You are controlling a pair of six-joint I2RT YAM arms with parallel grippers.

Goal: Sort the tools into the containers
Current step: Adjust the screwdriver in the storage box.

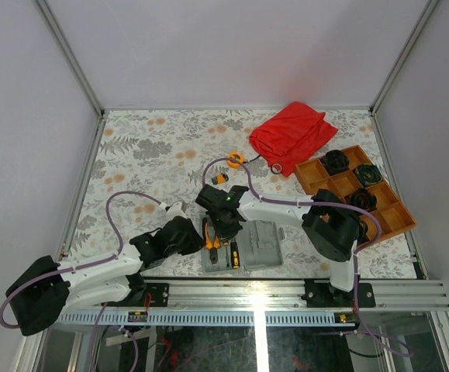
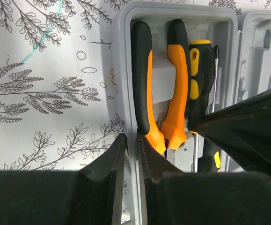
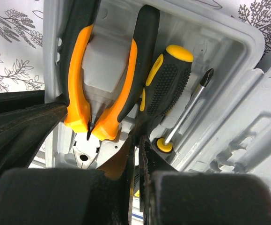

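Inside the shallow grey plastic tray (image 2: 121, 47) lie orange-and-black pliers (image 2: 175, 93) beside a black-and-yellow screwdriver (image 2: 198, 79). My left gripper (image 2: 133, 141) pinches its wall; my right gripper (image 3: 136, 146) is pressed together.

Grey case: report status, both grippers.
Left gripper pinching grey case rim. Right gripper shut, tips beside pliers and screwdriver in case. Tape measure outside, unsorted.

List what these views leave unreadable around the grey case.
Pliers head: left wrist view, mostly behind the left gripper.
Second screwdriver: left wrist view, mostly behind the right gripper.
Small orange-black piece: top view, too small to identify.
Left gripper's hold: its fingers straddle the grey case wall; whether they clamp it is unclear.
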